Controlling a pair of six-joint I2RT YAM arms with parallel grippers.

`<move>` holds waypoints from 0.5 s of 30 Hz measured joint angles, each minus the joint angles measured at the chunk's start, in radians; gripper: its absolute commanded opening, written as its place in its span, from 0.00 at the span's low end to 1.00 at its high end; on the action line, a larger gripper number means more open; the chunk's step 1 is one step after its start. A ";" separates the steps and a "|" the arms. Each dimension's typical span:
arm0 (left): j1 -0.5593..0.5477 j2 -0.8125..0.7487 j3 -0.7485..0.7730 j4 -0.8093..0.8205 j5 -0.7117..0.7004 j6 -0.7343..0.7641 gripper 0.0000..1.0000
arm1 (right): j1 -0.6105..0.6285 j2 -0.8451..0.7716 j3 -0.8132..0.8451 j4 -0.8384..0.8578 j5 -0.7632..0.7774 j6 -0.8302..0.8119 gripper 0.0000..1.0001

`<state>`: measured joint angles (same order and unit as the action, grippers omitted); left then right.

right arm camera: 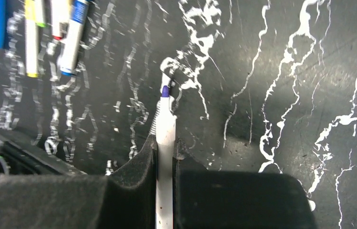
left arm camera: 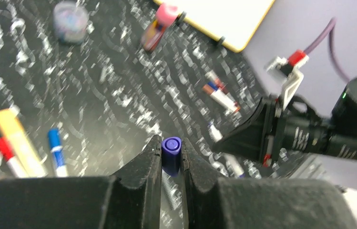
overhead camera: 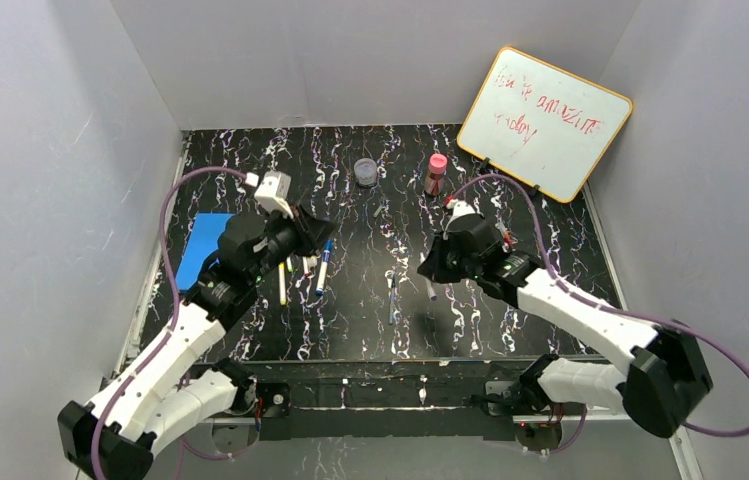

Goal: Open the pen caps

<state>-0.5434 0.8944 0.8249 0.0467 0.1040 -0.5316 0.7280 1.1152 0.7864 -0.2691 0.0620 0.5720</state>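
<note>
My left gripper (left arm camera: 170, 149) is shut on a small purple pen cap (left arm camera: 171, 153), held end-on between the fingertips above the table. In the top view this gripper (overhead camera: 315, 228) sits over a cluster of pens. My right gripper (right arm camera: 167, 143) is shut on a white-barrelled pen (right arm camera: 165, 125) whose bare purple tip (right arm camera: 165, 91) points away. In the top view it (overhead camera: 430, 265) holds the pen (overhead camera: 431, 291) slanting down near the table's middle. The two grippers are apart. Other pens lie under the left arm: a yellow one (overhead camera: 282, 283) and a blue-ended one (overhead camera: 323, 265).
A round clear jar (overhead camera: 365, 172) and a pink-capped bottle (overhead camera: 436, 172) stand at the back. A whiteboard (overhead camera: 545, 122) leans at the back right. A blue box (overhead camera: 203, 248) lies at the left. More pens lie mid-table (overhead camera: 391, 296). Grey walls enclose the table.
</note>
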 measured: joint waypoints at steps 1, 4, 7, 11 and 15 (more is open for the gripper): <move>0.000 -0.027 -0.029 -0.023 -0.012 0.024 0.00 | 0.002 0.030 -0.006 -0.004 0.005 0.000 0.01; 0.000 -0.086 -0.112 -0.073 -0.033 0.067 0.00 | 0.013 0.116 -0.018 0.005 0.015 0.011 0.01; 0.000 -0.121 -0.187 -0.101 -0.053 0.085 0.00 | 0.043 0.180 -0.030 0.040 0.033 0.041 0.01; 0.000 -0.158 -0.256 -0.111 -0.068 0.086 0.00 | 0.093 0.252 -0.046 0.098 0.068 0.103 0.01; 0.000 -0.187 -0.275 -0.116 -0.072 0.087 0.00 | 0.120 0.307 -0.077 0.153 0.111 0.174 0.01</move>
<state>-0.5434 0.7078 0.5495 -0.0692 0.0322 -0.4442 0.8482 1.4227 0.7094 -0.1162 0.1726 0.7456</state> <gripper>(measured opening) 0.123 0.132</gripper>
